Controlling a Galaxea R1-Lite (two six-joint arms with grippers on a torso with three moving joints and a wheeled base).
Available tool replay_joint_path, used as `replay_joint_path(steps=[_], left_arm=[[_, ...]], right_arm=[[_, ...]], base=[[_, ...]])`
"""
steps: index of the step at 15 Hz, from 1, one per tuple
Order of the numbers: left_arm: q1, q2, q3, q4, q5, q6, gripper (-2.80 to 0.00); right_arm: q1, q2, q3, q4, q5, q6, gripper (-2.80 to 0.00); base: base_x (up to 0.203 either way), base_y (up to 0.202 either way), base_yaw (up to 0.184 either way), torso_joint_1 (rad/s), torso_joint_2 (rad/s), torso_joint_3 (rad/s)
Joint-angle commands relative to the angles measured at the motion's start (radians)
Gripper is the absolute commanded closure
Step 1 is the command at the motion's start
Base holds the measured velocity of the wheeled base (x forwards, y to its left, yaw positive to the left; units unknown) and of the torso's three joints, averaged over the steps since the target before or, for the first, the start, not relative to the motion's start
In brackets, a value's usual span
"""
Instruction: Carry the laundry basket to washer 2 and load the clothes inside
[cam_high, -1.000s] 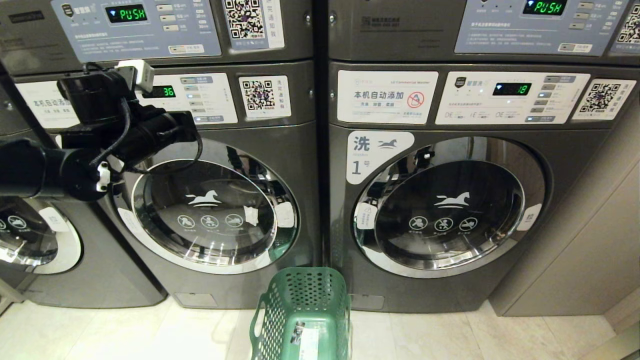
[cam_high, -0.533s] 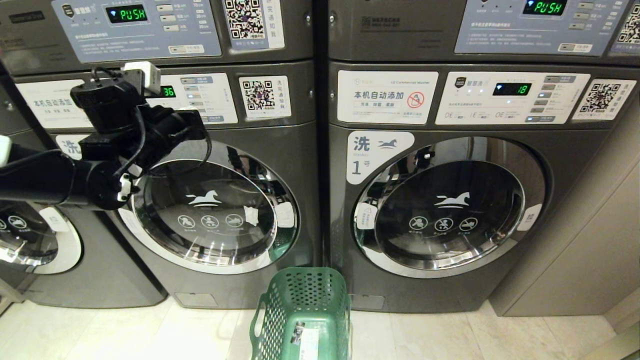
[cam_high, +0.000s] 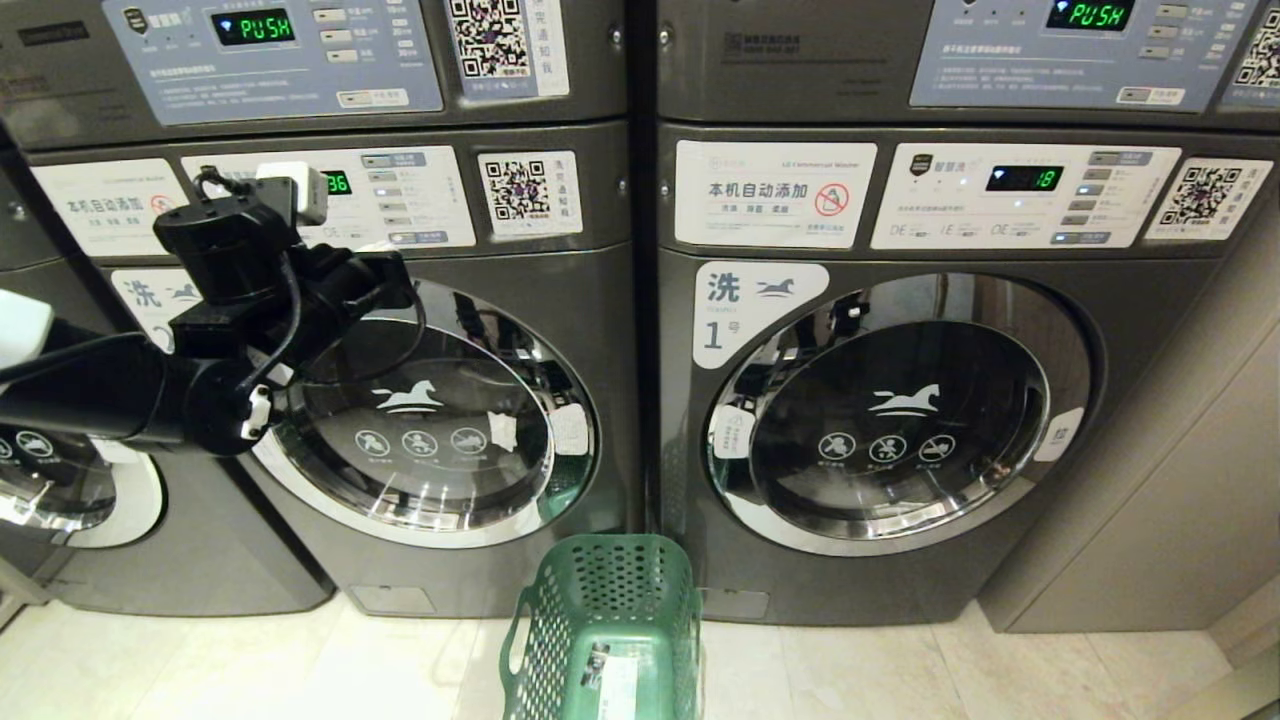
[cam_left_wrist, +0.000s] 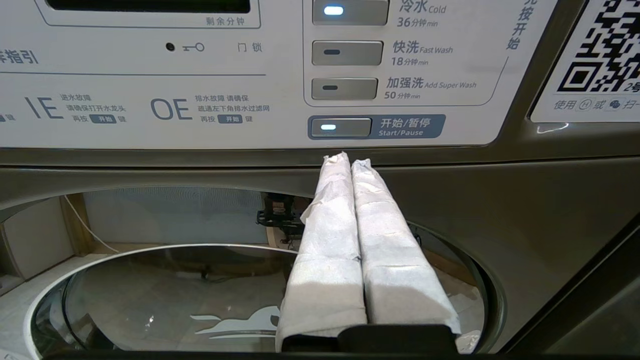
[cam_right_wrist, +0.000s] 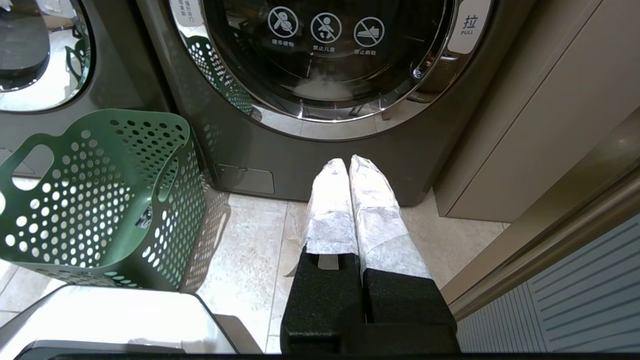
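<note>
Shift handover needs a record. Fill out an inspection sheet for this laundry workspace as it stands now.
Surface: pale tiled floor, bare where visible.
Job's things: laundry basket standing on the floor between the two front washers; washer 2 door closed, display lit; clothes not visible.
Clutter: nothing seen.
Grippers: left gripper shut and empty, fingertips just under the Start/Pause button on washer 2's panel; right gripper shut and empty, low over the floor before washer 1.
Cables: black cable looped along the left wrist.
Surroundings: a third washer at left, upper machines showing PUSH, beige cabinet at right.
</note>
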Motion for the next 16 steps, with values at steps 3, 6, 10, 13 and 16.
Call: replay_joint_path(steps=[3,6,10,13,16], left_arm=[[0.0,0.027,-0.055,0.002,-0.004,-0.005,0.0],[0.0,0.067,-0.117,0.023,-0.01,-0.007,0.0],[0.0,0.097,-0.144,0.04,-0.01,-0.002,0.0],[0.0,0.111,-0.166,0.041,-0.01,-0.004,0.0],[0.0,0.134,-0.225,0.055,-0.008,-0.003,0.0]], right_arm=[[0.0,0.002,0.0,0.001,0.0,-0.001,0.0],[0.0,0.002,0.0,0.001,0.0,-0.001,0.0],[0.0,0.002,0.0,0.001,0.0,-0.001,0.0],[0.0,0.002,-0.001,0.001,0.0,-0.001,0.0],[0.0,0.002,-0.001,0.001,0.0,-0.001,0.0]], base=[[0.0,0.0,0.0,0.0,0.0,0.0],[0.0,0.0,0.0,0.0,0.0,0.0],[0.0,0.0,0.0,0.0,0.0,0.0],[0.0,0.0,0.0,0.0,0.0,0.0],[0.0,0.0,0.0,0.0,0.0,0.0]])
